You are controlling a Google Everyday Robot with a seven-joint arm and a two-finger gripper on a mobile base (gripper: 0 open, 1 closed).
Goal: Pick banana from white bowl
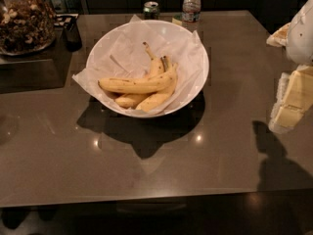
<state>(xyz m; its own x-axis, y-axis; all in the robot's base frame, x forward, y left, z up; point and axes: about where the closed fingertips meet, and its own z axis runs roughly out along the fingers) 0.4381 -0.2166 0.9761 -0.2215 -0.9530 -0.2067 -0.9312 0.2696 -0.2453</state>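
The white bowl (205,65) is large and round, lined with crinkled white paper, and stands at the middle of the brown table. Three yellow bananas (139,84) lie in it, stems pointing up and to the right. My gripper (289,104) hangs at the right edge of the view, with a white body above and pale yellow fingers pointing down and left. It is well to the right of the bowl, apart from it and from the bananas, above the table.
A glass jar of nuts (24,18) stands at the back left on a dark tray. A green can (151,9) and a water bottle (191,5) stand behind the bowl. The table's front edge (146,197) runs along the bottom.
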